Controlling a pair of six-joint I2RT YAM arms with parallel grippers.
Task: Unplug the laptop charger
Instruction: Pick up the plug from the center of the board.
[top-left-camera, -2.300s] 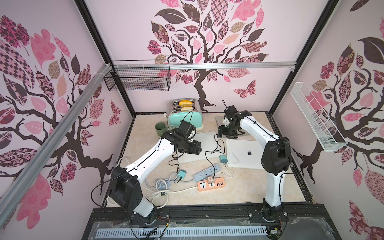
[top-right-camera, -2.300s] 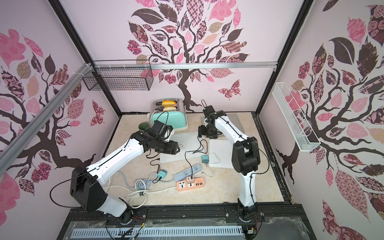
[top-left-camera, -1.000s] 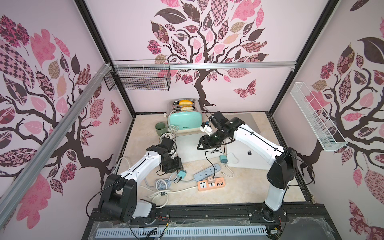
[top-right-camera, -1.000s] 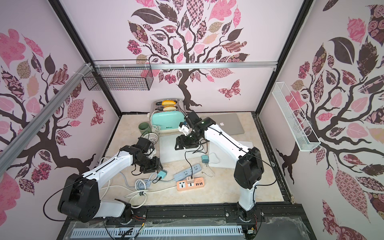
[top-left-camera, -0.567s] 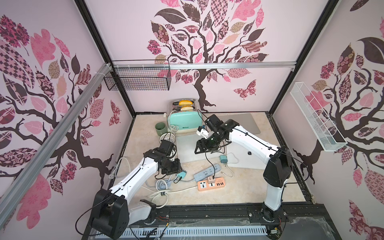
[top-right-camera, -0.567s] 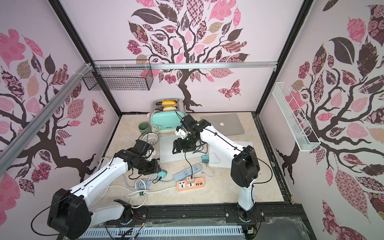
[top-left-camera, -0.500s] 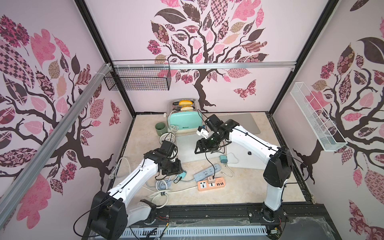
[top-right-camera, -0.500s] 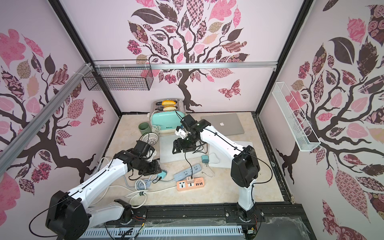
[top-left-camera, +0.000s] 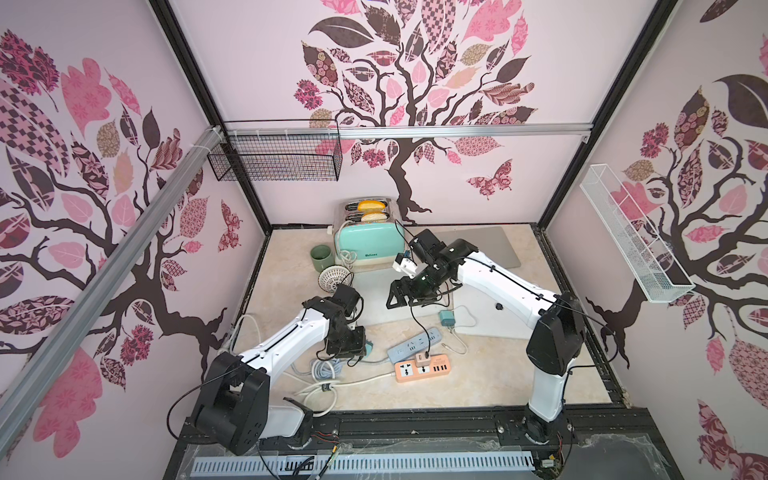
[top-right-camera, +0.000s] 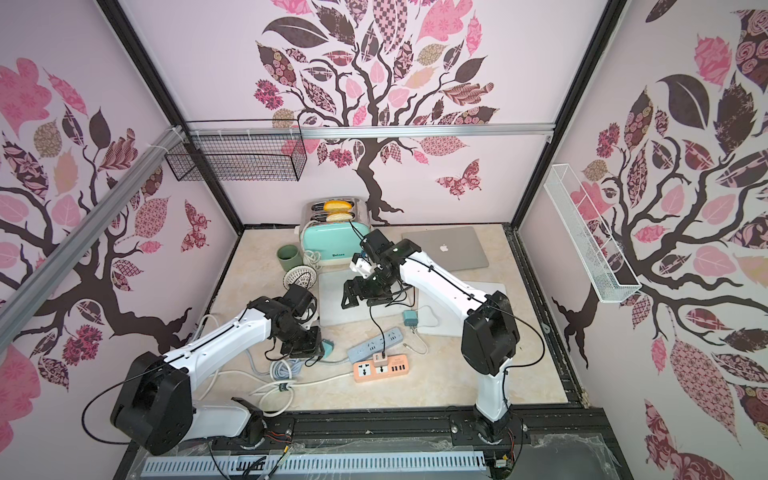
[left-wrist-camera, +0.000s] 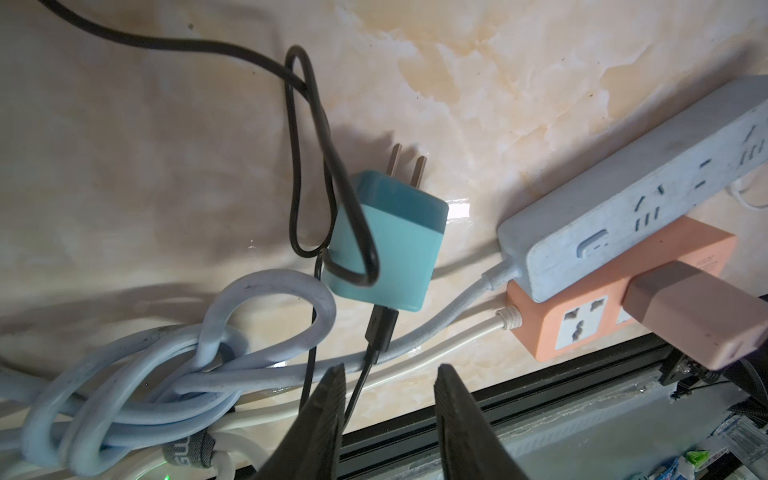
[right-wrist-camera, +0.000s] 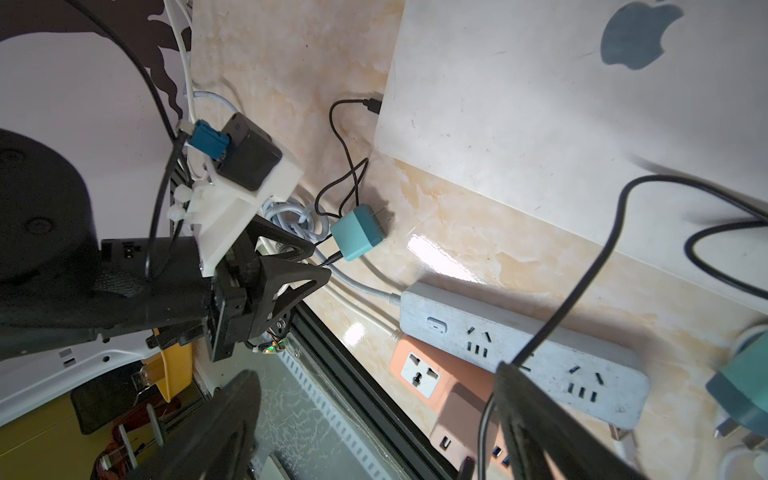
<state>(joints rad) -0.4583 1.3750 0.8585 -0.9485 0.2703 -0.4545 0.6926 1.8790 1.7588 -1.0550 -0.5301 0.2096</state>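
The teal laptop charger (left-wrist-camera: 386, 245) lies loose on the table with its two prongs bare, next to the blue-grey power strip (left-wrist-camera: 644, 191). It also shows in the right wrist view (right-wrist-camera: 359, 232) and in a top view (top-left-camera: 368, 347). Its black cable (right-wrist-camera: 345, 141) runs into the edge of the white laptop (right-wrist-camera: 519, 104). My left gripper (left-wrist-camera: 390, 370) hovers near the cable end of the charger, open, with nothing between its fingers. My right gripper (top-left-camera: 405, 297) hangs wide open above the white laptop (top-left-camera: 374, 311) in both top views.
An orange power strip (top-left-camera: 422, 370) carries a pink adapter (top-left-camera: 423, 358). A second teal charger (top-left-camera: 446, 318) lies by another white laptop (top-left-camera: 490, 320). Coiled pale cables (top-left-camera: 324, 370) lie front left. A toaster (top-left-camera: 370, 245), green cup (top-left-camera: 321, 255) and grey laptop (top-left-camera: 490, 245) stand at the back.
My right gripper has slid a little to the left over the white laptop and its jaws have spread wider. My left gripper has come down to the teal charger, its jaws somewhat narrower.
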